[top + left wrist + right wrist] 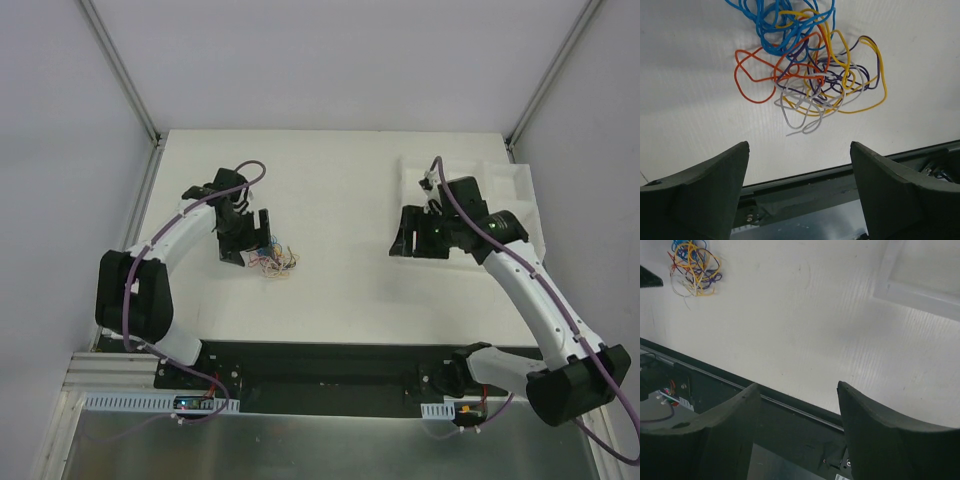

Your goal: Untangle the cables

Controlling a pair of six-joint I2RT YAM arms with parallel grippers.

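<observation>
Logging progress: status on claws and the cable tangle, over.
Left claw open, empty, just short of the cables. Right claw open, empty, far off. Cables one tangle. Nothing blocking.

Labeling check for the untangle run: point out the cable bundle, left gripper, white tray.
cable bundle [815, 80], left wrist view, tangled centre.
left gripper [799, 147], left wrist view, midway between fingertips.
white tray [912, 294], right wrist view, raised rim.

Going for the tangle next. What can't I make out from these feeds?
Top view: the tangled bundle of thin coloured wires is too small to separate strands.
Left wrist view: the blue wire loops run off the top edge, so their ends are unseen; in the knot's middle, overlapping strands hide which lies on top.
Right wrist view: the bundle is tiny in the corner, cut by the top edge.
</observation>
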